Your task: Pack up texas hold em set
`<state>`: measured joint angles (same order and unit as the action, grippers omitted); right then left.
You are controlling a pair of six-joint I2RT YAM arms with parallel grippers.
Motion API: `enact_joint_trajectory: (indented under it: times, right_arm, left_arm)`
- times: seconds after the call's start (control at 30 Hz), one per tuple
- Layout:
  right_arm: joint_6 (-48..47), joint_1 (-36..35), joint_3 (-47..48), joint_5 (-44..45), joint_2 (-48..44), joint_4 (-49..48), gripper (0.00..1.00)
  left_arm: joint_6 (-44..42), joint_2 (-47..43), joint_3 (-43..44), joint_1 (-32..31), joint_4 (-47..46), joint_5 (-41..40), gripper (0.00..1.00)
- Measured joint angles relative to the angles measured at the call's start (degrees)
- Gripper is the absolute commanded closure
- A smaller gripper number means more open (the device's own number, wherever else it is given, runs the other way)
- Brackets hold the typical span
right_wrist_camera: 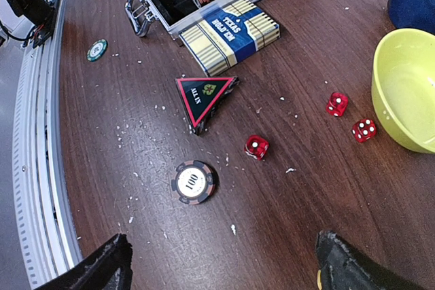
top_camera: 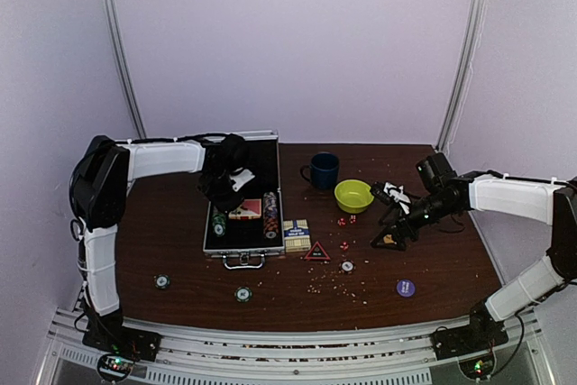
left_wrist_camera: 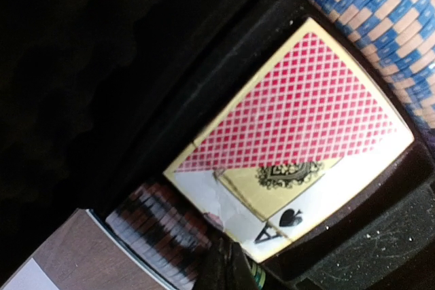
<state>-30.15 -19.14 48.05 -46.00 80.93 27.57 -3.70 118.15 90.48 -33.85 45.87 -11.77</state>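
The silver briefcase (top_camera: pixel 236 250) lies open on the desk (top_camera: pixel 171 223), handle toward the arm bases, blue card box (top_camera: pixel 296 233) lengthwise along its right side; right claw (right_wrist_camera: pixel 221 242) spread wide, left claw (top_camera: pixel 227 188) above the case, shut.

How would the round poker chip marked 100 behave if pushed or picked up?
The round poker chip marked 100 lies flat on the brown wooden table, so it probably slides rather than tips. Its thin edge likely makes pinching awkward. It looks rigid.
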Motion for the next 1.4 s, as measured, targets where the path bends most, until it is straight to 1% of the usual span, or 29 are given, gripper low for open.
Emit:
enact_joint_trajectory:
  times: [0.17,0.33,0.57,0.6,0.63,0.67,0.7,0.73,0.77,0.8,0.97,1.03,1.13,1.27,1.33,1.4]
  right_arm:
    - [0.0,0.0,0.0,0.1,0.0,0.0,0.05]
    - [0.0,0.0,0.0,0.4,0.0,0.0,0.05]
    - [0.0,0.0,0.0,0.6,0.0,0.0,0.06]
    - [0.0,0.0,0.0,0.8,0.0,0.0,0.06]
    - [0.0,0.0,0.0,1.0,0.0,0.0,0.07]
    - [0.1,0.0,0.1,1.2,0.0,0.1,0.08]
    - [0.1,0.0,0.2,1.6,0.0,0.2,0.08]
    - [0.3,0.0,0.6,2.2,0.0,0.4,0.09]
    - [0.4,0.0,1.3,2.8,0.2,0.8,0.10]
    - [0.5,0.0,2.1,3.2,0.4,1.2,0.10]
    - [0.6,-1.3,9.7,7.0,4.5,3.8,0.13]
    - [0.8,-3.0,13.1,8.9,7.0,4.3,0.13]
    - [1.1,-7.3,18.4,12.0,11.5,5.2,0.15]
    - [1.6,-13.4,27.5,15.3,20.6,6.6,0.14]
    - [1.7,-15.4,32.0,15.8,25.3,7.1,0.13]
    - [1.9,-16.7,37.3,16.2,30.5,7.9,0.11]
  left_arm:
    - [0.0,2.2,1.3,0.0,-0.1,0.9,1.00]
    - [0.0,2.7,3.2,0.0,0.0,1.8,1.00]
    - [0.0,2.1,3.6,0.0,0.5,2.1,1.00]
    - [0.0,1.3,3.2,0.0,0.5,2.5,0.94]
    - [0.0,0.2,2.7,0.0,0.5,2.9,0.82]
    - [-0.2,-1.4,1.9,0.0,0.5,3.6,0.50]
    - [-0.6,-3.5,0.9,0.0,0.3,4.6,0.08]
    - [-0.6,-6.3,-0.6,0.0,-0.2,5.7,0.03]
    - [-1.1,-10.8,-2.8,0.0,-1.1,7.4,0.02]
    - [-1.1,-11.8,-3.2,0.0,-1.2,7.8,0.02]
    - [-2.0,-27.0,-13.6,0.0,-9.5,12.3,0.02]
    - [-2.4,-30.7,-17.6,0.0,-13.3,13.2,0.02]
    - [-2.6,-34.0,-24.0,0.0,-19.6,12.8,0.02]
    - [-1.9,-34.6,-29.8,0.0,-25.7,12.0,0.02]
    - [-0.6,-34.9,-31.3,0.0,-28.1,10.1,0.02]
    - [1.9,-36.8,-33.9,0.0,-31.5,5.3,0.02]
